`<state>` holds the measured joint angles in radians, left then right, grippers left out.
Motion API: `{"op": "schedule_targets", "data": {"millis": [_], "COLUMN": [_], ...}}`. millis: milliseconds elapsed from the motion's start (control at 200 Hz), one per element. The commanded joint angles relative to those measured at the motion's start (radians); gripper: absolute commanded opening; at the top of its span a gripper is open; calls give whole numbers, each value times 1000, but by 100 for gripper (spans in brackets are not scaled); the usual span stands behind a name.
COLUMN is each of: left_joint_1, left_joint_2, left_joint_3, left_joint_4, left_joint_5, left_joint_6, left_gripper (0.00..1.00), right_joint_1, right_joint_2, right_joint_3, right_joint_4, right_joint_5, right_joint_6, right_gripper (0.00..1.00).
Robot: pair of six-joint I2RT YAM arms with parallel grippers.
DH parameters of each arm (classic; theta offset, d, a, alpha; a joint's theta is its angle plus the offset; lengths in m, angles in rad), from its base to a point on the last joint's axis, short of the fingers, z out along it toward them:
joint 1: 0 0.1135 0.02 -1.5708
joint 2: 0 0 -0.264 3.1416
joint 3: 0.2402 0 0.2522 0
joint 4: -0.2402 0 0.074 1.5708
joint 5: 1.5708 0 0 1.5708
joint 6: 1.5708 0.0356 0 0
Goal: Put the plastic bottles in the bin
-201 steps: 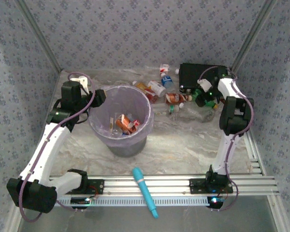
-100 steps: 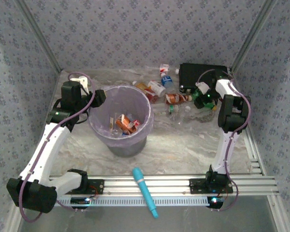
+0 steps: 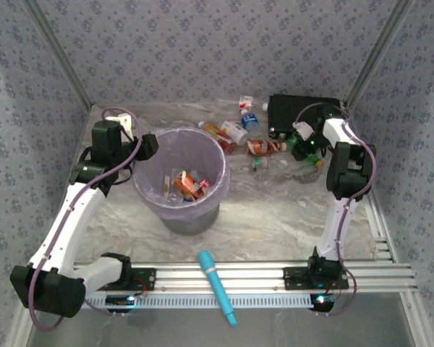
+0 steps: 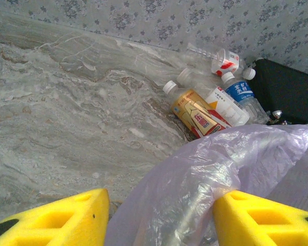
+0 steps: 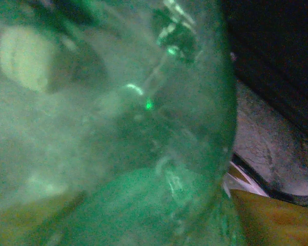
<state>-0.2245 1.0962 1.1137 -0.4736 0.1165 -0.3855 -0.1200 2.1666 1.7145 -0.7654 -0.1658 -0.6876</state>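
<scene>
The bin (image 3: 152, 195), a pale-lilac bucket with a thin liner, stands left of centre with a few bottles (image 3: 188, 185) inside. My left gripper (image 3: 146, 146) sits at its left rim. In the left wrist view the left gripper (image 4: 161, 220) has its yellow fingers wide open, with the liner-covered bin rim (image 4: 205, 174) beyond them. More plastic bottles (image 3: 235, 131) lie in a cluster at the back. My right gripper (image 3: 309, 147) is down at the cluster's right end, shut on a green bottle (image 5: 118, 128) that fills the space between its fingers (image 5: 277, 220).
A flat black case (image 3: 296, 112) lies at the back right, just behind the right gripper. A teal stick-shaped tool (image 3: 217, 285) rests across the front rail. An orange-labelled bottle (image 4: 195, 115) and a blue-labelled one (image 4: 238, 92) lie just beyond the bin.
The right gripper has shifted slightly toward the black case and its jaws have closed in on the green bottle. The left arm and the bin have stayed put.
</scene>
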Motion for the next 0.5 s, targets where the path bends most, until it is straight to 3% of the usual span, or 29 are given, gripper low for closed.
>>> {"op": "schedule_targets", "data": {"millis": [0, 320, 495], "left_joint_1": [7, 8, 7], "left_joint_2": [5, -13, -16], "left_joint_3": [21, 11, 9], "left_joint_4": [-49, -49, -53], "left_joint_5": [3, 7, 10], "left_joint_6": [13, 13, 7], "left_gripper": [55, 56, 56], "right_joint_1": [0, 39, 171], "right_joint_2": [-102, -364, -477], "right_joint_3": [0, -7, 49], "right_joint_4": [-48, -96, -127], "right_joint_5": [-16, -23, 43], "right_joint_6": [34, 188, 314], "right_gripper": [68, 68, 65]}}
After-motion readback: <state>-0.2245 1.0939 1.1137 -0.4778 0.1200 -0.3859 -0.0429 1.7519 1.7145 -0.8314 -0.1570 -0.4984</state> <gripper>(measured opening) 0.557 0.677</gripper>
